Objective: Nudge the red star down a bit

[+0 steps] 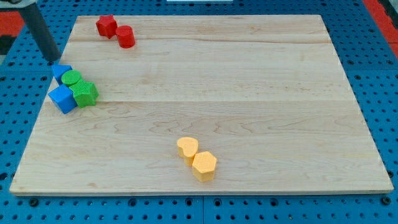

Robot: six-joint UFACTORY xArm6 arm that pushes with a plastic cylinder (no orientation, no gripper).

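The red star [106, 25] lies near the top left corner of the wooden board [249, 93]. A red cylinder [126, 37] sits just to its lower right, close to touching. My tip [55, 60] is at the board's left edge, well below and left of the red star. It stands just above the blue block [61, 71] at the top of a left-side cluster.
The left cluster holds a green cylinder [72, 79], a green star [85, 94] and a blue cube [63, 99]. A yellow heart [187, 148] and a yellow hexagon [204, 165] lie near the bottom middle. Blue pegboard [373, 74] surrounds the board.
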